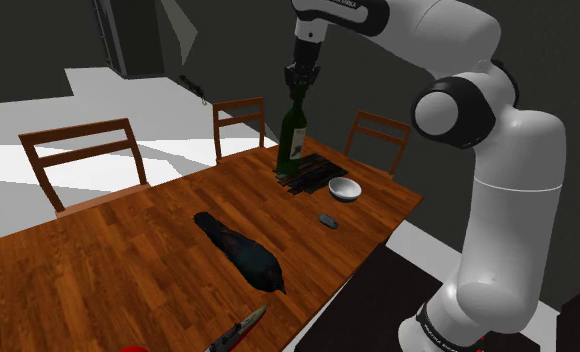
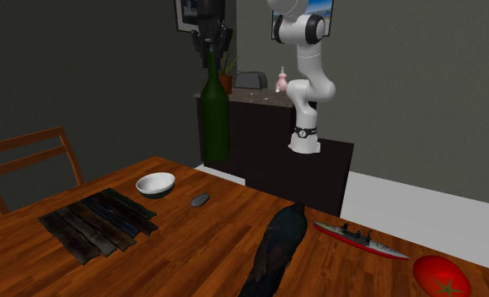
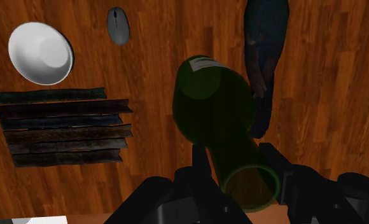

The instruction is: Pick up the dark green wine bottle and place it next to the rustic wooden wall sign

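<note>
The gripper [image 1: 300, 86] clasps the slender neck of the glossy dark green bottle [image 1: 294, 140], upright over the wood-grain table [image 1: 108, 260]. Beside it lies the sign [image 1: 314, 172]; rough, dark, weathered slats.

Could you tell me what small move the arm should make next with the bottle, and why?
Probably lower it straight down. The gripper clasps the neck of the dark green bottle, which seems to hang above the table. Its base is over bare wood between the dark slatted sign and a dark bird-like figure, beside the sign but not over it.
</note>
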